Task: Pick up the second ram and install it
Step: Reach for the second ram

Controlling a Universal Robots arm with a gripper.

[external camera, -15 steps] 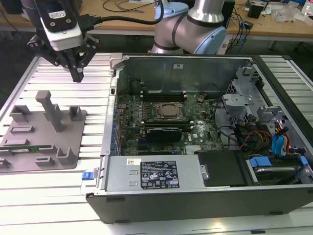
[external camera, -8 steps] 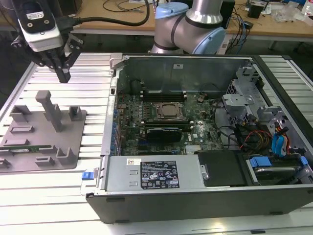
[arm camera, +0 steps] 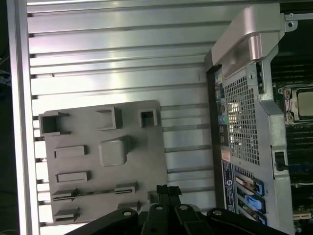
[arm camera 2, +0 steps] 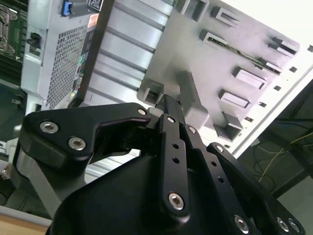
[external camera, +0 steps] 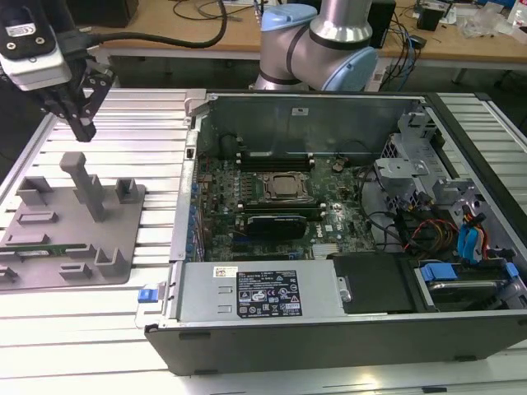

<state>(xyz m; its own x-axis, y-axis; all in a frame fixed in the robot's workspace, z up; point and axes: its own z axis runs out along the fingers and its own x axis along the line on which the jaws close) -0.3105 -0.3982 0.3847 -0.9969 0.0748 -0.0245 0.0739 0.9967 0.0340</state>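
Note:
The second ram [external camera: 37, 245] is a thin green stick standing on its long edge in the grey moulded tray [external camera: 123, 222] at the exterior view's left. It also shows as a thin line between the tray's holders in the first wrist view [arm camera: 93, 192] and the second wrist view [arm camera 2: 244, 55]. My gripper [external camera: 85, 132] hangs in the air above the tray's right side, beside its tall post [external camera: 82, 181], well apart from the ram. Its black fingers [arm camera: 164, 188] are pressed together, shut on nothing.
An open computer case [external camera: 189, 271] lies to the exterior view's right of the tray, its motherboard with long black memory slots [external camera: 272, 156] exposed. The arm's base [external camera: 321, 49] stands behind the case. Ribbed aluminium table [arm camera: 117, 58] surrounds the tray.

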